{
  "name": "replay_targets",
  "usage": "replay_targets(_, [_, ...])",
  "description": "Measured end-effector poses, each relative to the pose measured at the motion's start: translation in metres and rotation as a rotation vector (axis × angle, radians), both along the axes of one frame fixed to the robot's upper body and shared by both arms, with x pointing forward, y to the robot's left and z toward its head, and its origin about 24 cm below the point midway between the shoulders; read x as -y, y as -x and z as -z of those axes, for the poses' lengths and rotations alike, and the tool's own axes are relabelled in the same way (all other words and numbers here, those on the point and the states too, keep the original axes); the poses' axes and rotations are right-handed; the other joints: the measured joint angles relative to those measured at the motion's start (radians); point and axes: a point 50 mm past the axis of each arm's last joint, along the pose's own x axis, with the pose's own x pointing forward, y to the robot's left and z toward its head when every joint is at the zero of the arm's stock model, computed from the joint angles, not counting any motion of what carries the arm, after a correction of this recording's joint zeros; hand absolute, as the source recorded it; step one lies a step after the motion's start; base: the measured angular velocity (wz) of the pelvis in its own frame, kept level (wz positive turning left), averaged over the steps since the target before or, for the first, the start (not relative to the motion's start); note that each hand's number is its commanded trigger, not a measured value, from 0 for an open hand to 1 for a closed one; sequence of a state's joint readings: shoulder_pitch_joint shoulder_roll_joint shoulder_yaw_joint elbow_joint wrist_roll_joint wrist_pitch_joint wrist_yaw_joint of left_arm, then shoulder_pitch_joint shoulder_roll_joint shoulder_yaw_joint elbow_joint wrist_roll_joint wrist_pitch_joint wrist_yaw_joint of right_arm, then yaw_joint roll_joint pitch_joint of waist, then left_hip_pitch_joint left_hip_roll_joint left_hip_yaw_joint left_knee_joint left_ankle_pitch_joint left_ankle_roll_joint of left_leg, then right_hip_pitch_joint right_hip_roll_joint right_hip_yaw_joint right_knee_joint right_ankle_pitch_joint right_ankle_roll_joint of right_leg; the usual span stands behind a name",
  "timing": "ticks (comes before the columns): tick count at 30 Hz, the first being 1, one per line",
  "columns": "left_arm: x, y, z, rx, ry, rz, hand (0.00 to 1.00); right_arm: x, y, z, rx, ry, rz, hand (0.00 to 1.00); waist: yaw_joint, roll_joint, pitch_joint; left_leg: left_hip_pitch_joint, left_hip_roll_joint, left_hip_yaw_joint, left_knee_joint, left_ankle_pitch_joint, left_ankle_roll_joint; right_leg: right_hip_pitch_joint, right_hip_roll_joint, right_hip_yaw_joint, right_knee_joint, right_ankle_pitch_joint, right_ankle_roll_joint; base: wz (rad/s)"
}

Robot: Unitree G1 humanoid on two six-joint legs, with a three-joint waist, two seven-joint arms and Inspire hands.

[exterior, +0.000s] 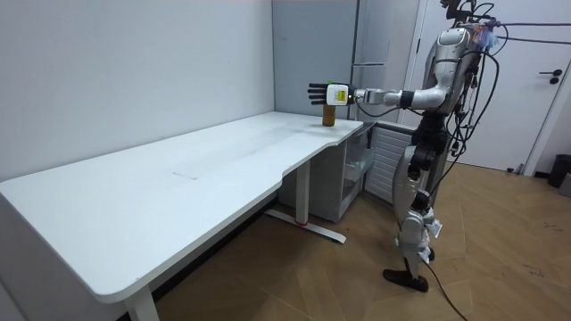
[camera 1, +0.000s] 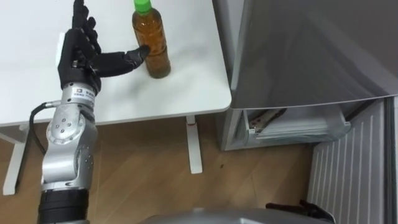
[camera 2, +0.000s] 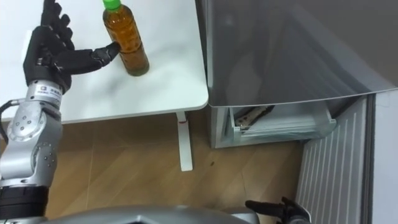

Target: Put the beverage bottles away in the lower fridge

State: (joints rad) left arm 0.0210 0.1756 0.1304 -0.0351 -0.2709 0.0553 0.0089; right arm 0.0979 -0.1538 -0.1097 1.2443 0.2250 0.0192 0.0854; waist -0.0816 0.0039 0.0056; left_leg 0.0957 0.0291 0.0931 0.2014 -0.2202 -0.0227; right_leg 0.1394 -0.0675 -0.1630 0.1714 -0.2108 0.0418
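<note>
Left eye view: shows left hand (camera 1: pixel 78 53) spread over the white table (camera 1: pixel 186 87), fingers straight, thumb tip in front of the tea bottle (camera 1: pixel 152 43), not yet touching it; nothing gripped. Puts the bottle upright on the table just right of the hand, near the table's corner. Further right and lower, shows the fridge (camera 1: pixel 311 56) with its lower compartment (camera 1: pixel 295 127) open. Reads as the reach-to-grasp step, drink not yet picked. Calls next for bringing the palm in and curling round the bottle's body without tipping it, then carrying it right and down to the compartment.

Right eye view: repeats the same overlap; adds right hand (camera 2: pixel 277 208) low at the bottom edge, well apart from the bottle.

Room view: gives what the eye views lack, namely the stance at the table's far end beside the fridge, left arm stretched out level. Too small there to judge thumb contact.
</note>
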Motion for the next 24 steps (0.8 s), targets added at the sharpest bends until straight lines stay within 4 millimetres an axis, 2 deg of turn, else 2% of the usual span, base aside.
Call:
replay_targets(7, [0.010, -0.016, -0.014, 0.046, 0.000, 0.042, 0.00, 0.003, 0.000, -0.001, -0.005, 0.011, -0.004, 0.00, -0.006, 0.013, 0.0003, 0.005, 0.000, 0.003, 0.000, 0.000, 0.000, -0.001, 0.000, 0.012, -0.001, 0.000, 0.000, -0.02])
replay_targets(12, [0.010, -0.017, -0.005, 0.007, 0.010, 0.048, 0.00, 0.005, -0.003, -0.002, 0.002, 0.023, -0.005, 0.00, -0.031, 0.022, 0.0019, 0.006, 0.001, 0.007, -0.001, 0.000, 0.000, -0.003, 0.001, 0.015, -0.001, 0.000, 0.000, -0.01])
replay_targets(19, [0.004, -0.020, 0.004, -0.041, -0.003, 0.034, 0.00, 0.006, -0.004, -0.002, 0.003, 0.035, -0.004, 0.00, -0.038, 0.020, 0.0039, 0.013, 0.002, 0.017, -0.003, 0.000, 0.000, -0.005, 0.002, 0.023, 0.001, 0.001, 0.000, -0.04])
replay_targets(24, [0.003, -0.036, -0.009, -0.002, -0.024, 0.037, 0.00, 0.007, -0.006, -0.002, -0.002, 0.054, -0.017, 0.00, -0.050, 0.021, 0.0039, 0.010, 0.002, 0.017, -0.003, 0.000, 0.000, -0.009, 0.002, 0.023, 0.002, 0.003, 0.000, 0.00])
